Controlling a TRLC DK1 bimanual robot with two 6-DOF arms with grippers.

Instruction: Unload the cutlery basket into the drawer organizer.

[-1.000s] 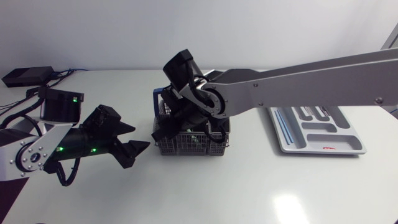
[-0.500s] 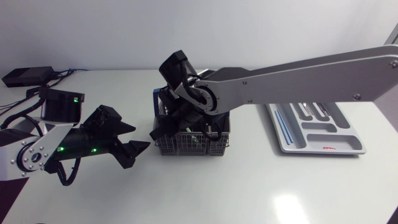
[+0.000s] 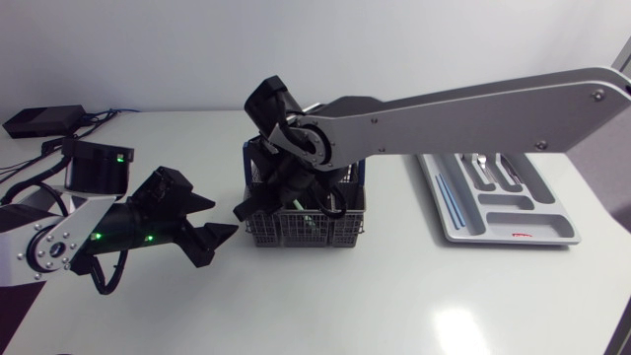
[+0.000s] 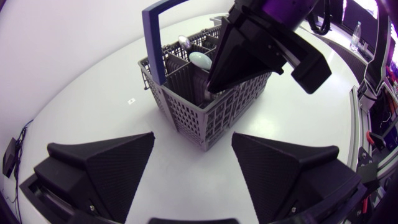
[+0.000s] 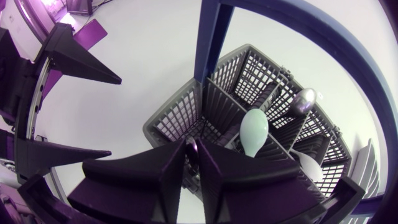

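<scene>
Black box [image 3: 44, 120]: you see it on the table [image 3: 345, 296] well away from the cutlery basket [image 3: 306, 225], at the far corner on your left arm's side.

Left pincer [image 4: 193, 140]: its two wedge fingers stand wide apart and hold nothing. It hangs well above the table just short of the cutlery basket, tips pointed at the basket's near corner and touching none of it.

Right pincer [image 5: 194, 163]: your right arm reaches across the cutlery basket from the far side, and the pincer is over it, fingertips at about the rim, at the end that faces your left arm, beside the post of the blue handle [image 4: 155, 43]. Its fingers are drawn nearly together, with only a slim gap, and they pinch a dark utensil end [image 5: 191, 148] between their tips.

Cutlery basket: it stands upright on the table, grey mesh walls, the blue handle raised over it.

Pale spoon [image 5: 254, 134]: it stands bowl up in the cutlery basket, in the compartment just beyond the right pincer's fingers.

Metal spoon [image 5: 303, 101]: bowl up too, one compartment farther inside the cutlery basket.

Drawer organizer [image 3: 513, 222]: it lies flat, well apart from the cutlery basket on your right arm's side, with cutlery pieces [image 3: 490, 176] in its far slots.
</scene>
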